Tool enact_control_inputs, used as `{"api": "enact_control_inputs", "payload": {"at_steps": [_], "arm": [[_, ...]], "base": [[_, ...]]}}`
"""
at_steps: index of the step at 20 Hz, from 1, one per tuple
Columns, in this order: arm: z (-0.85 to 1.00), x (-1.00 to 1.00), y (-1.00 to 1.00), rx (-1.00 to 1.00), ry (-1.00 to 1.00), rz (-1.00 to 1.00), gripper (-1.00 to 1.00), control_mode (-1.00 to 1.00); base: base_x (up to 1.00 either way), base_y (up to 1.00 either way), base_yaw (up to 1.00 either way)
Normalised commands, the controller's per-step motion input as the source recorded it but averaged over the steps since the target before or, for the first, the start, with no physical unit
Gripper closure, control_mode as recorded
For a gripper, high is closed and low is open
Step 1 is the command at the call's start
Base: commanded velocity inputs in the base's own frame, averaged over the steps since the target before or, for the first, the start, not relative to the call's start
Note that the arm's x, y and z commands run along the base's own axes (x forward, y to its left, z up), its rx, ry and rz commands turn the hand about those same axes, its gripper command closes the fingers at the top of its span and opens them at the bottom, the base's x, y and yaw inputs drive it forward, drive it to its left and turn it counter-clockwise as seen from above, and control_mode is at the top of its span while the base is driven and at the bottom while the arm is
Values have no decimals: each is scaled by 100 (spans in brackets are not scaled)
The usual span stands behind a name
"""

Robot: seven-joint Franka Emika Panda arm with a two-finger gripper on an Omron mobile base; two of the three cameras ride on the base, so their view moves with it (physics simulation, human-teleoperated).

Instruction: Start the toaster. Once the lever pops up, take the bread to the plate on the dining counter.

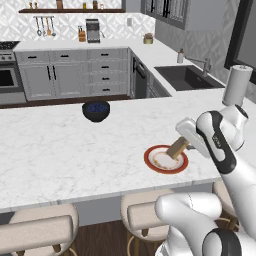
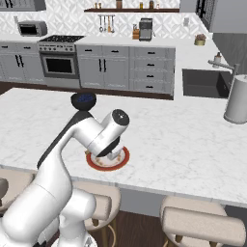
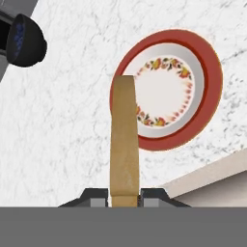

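Above the dining counter (image 1: pixel 60 150), the gripper (image 3: pixel 124 195) is clenched on the bread (image 3: pixel 124 140), carrying the slice edge-on over the near rim of the plate (image 3: pixel 212 72), with the dark blue bowl (image 1: pixel 95 111) well apart behind. The slice looks not yet down (contact is hard to judge here). To finish well, the arm should probably centre the slice over the pale middle, lower it gently, tip it flat, then release.

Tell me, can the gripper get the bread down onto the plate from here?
Probably yes. The gripper is shut on the bread right above the plate, whose pale centre lies bare, and the blue bowl sits well off to the side.
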Motion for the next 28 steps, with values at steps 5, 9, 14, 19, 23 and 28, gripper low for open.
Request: {"api": "enact_control_inputs", "payload": {"at_steps": [5, 9, 14, 19, 23, 28], "arm": [[-25, 37, 0, 0, 0, 4, 100, -100], [-25, 37, 0, 0, 0, 5, 100, -100], [-24, 32, 2, 0, 0, 5, 100, -100], [-25, 28, 0, 0, 0, 5, 100, -100], [-28, 25, 0, 0, 0, 5, 100, -100], [-22, 19, 0, 0, 0, 4, 100, -100]], "base": [[0, 0, 0], [0, 0, 0], [0, 0, 0], [0, 0, 0], [0, 0, 0], [0, 0, 0]]}}
